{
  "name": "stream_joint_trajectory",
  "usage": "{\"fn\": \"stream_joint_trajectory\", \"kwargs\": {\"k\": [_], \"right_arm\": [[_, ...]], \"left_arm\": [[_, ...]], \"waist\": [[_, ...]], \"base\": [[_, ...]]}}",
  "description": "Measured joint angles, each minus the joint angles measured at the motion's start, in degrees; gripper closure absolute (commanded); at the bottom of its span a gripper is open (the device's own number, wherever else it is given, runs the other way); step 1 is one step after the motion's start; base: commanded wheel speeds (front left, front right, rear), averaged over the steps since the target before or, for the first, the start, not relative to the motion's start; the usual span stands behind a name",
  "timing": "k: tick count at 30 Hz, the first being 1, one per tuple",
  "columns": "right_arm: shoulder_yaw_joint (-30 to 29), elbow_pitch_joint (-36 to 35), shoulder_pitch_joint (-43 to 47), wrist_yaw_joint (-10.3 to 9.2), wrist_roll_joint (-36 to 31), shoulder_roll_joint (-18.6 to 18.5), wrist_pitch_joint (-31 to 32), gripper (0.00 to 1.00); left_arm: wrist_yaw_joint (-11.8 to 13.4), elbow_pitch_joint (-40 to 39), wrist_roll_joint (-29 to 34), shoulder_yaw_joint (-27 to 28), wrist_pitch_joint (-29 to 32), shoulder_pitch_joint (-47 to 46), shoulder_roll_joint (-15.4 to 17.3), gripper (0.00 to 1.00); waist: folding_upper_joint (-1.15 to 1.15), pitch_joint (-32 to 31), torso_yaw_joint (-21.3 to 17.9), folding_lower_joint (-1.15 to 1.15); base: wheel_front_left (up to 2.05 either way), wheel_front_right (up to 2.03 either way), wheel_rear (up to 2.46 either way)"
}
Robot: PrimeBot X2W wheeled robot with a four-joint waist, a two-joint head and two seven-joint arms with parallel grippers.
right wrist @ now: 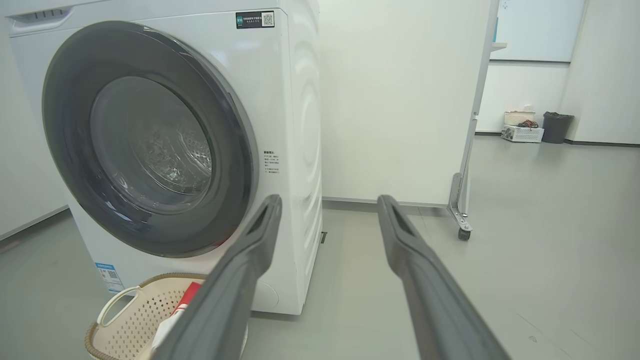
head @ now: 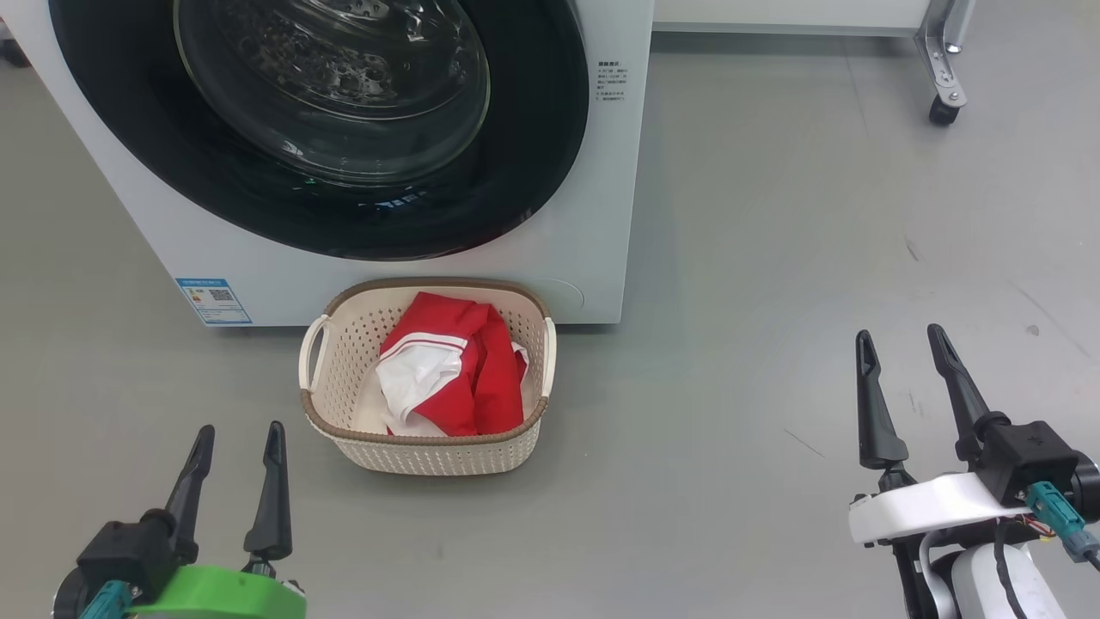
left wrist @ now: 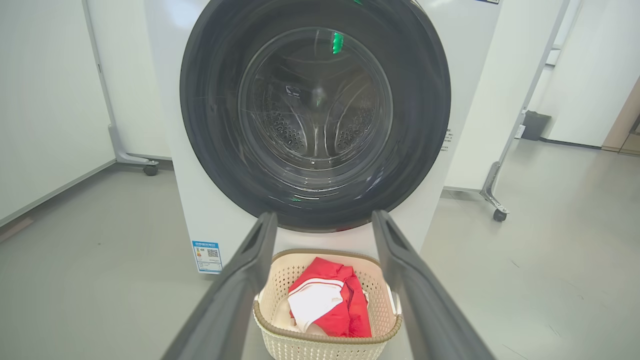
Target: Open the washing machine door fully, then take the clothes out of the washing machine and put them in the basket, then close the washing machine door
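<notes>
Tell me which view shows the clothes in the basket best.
The head view: it looks down into the basket, so the red-and-white clothes lie in plain sight. The left wrist view shows them smaller, from a lower angle; the right wrist view catches a sliver near its bottom edge.

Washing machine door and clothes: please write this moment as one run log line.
washing machine door: closed | clothes: in basket | left hand: open, empty | right hand: open, empty
</notes>
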Motion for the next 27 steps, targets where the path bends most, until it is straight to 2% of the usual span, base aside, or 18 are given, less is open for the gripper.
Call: {"fn": "stream_joint_trajectory", "kwargs": {"k": [22, 27], "right_arm": [[-1.0, -1.3, 1.0, -0.01, -0.3, 0.4, 0.0, 0.00], [-1.1, -1.3, 1.0, 0.00, -0.3, 0.5, 0.0, 0.00]], "left_arm": [[0.0, -1.5, -0.4, -0.5, 0.0, 1.0, 0.3, 0.00], [0.0, -1.5, -0.5, 1.2, 0.0, 1.0, 0.3, 0.00]], "waist": [[0.00, 0.7, -0.2, 0.00], [0.00, 0.9, -0.2, 0.00]], "base": [[0.00, 0.00, 0.00], [0.00, 0.00, 0.00]]}}
